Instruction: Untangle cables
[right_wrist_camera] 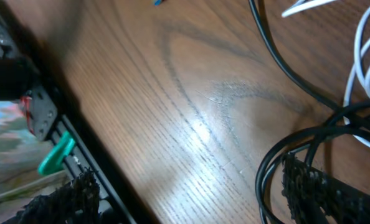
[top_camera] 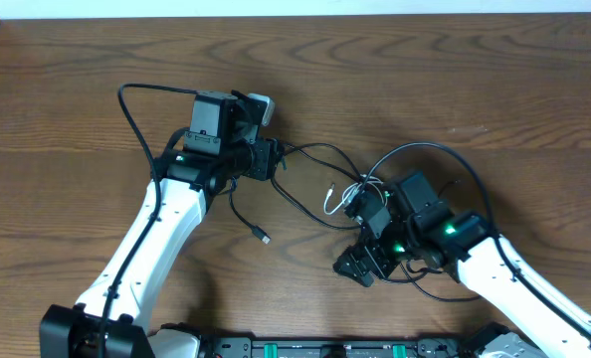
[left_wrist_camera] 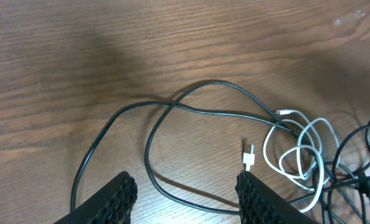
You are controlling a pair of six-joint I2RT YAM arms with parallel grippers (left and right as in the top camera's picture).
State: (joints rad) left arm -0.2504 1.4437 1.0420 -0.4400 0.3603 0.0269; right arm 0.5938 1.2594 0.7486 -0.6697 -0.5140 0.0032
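The cables lie tangled at the table's middle. Thin black cords (top_camera: 315, 151) loop from my left gripper (top_camera: 278, 159) toward a knot with the white cord (top_camera: 337, 202). One black plug end (top_camera: 265, 239) lies apart at the front. In the left wrist view my left gripper (left_wrist_camera: 185, 184) is open and raised, and a black cord (left_wrist_camera: 172, 186) runs on the wood between its fingers; the white cord (left_wrist_camera: 300, 155) coils to the right. My right gripper (top_camera: 367, 239) is open beside the knot. In the right wrist view it (right_wrist_camera: 185, 186) holds nothing, and black cords (right_wrist_camera: 269, 171) curve against its right finger.
A larger black loop (top_camera: 445, 154) arcs behind the right arm. The black rail with green parts (right_wrist_camera: 57, 152) runs along the table's front edge, close under the right gripper's left finger. The white cord's plug (left_wrist_camera: 248, 157) lies just beyond the left gripper's right finger.
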